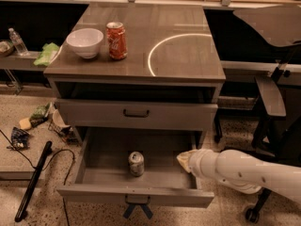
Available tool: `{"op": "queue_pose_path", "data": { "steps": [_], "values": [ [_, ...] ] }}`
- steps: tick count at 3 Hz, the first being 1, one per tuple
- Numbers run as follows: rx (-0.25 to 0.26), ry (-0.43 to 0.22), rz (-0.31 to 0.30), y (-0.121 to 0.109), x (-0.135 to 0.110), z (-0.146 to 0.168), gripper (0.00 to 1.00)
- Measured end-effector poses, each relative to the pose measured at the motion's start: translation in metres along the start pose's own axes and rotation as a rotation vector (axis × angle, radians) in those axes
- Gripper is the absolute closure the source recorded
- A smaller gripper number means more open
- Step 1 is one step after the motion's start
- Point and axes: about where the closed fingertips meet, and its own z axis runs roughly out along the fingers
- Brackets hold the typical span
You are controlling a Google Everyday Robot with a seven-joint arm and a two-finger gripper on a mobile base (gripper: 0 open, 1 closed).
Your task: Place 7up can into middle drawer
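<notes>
The gripper (184, 159), at the end of a white arm reaching in from the right, sits over the right side of the open middle drawer (94, 194). It holds nothing; it is nearly closed. Well to its left, the 7up can (136, 163) stands upright on the drawer floor, near the front wall and apart from the gripper. Above, the shallower drawer (136, 113) is closed. On the cabinet top (188, 55), far left, a Coca-Cola can (116, 40) stands just right of a white bowl (85, 42).
</notes>
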Motion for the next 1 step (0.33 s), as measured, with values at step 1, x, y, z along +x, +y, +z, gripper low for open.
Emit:
{"op": "queue_pose_path", "data": {
  "steps": [1],
  "values": [
    [-0.024, -0.002, 0.054, -0.0074, 0.0149, -0.0289, 0.92]
  ]
}}
